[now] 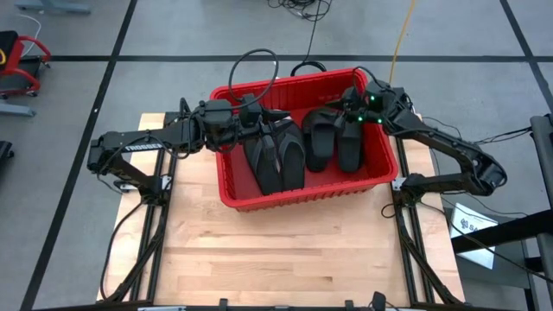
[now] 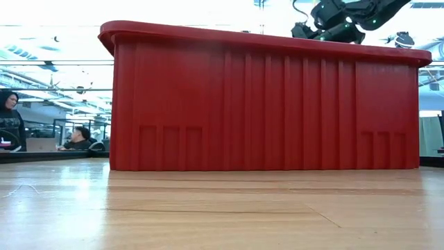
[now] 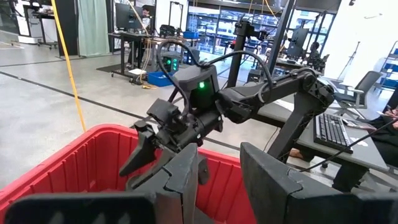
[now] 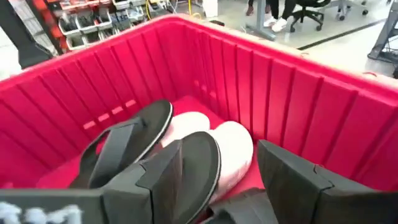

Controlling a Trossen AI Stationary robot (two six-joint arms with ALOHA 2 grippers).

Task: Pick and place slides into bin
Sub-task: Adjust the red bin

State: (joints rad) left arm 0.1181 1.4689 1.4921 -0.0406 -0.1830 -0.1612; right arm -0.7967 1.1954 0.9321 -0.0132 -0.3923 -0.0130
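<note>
The red bin (image 1: 302, 197) (image 2: 263, 104) stands on the far half of the wooden table. Several black slides lie in it: a pair at the left (image 1: 276, 157), others toward the right (image 1: 321, 138) (image 1: 350, 143). The right wrist view shows black thong flip-flops (image 4: 127, 140) lying partly on two pale pink-white slides (image 4: 231, 144). My left gripper (image 1: 259, 117) (image 3: 217, 186) hovers level over the bin's left part, open, nothing between its fingers. My right gripper (image 1: 350, 99) (image 4: 224, 155) (image 3: 146, 152) hangs open above the right-hand slides.
Black cable loops (image 1: 256, 66) lie on the floor beyond the bin's far wall, and a yellow cord hangs in the air. The table's near half (image 1: 285, 250) is bare wood. A white sheet (image 1: 471, 223) lies off the table's right side. People sit far behind (image 2: 10, 118).
</note>
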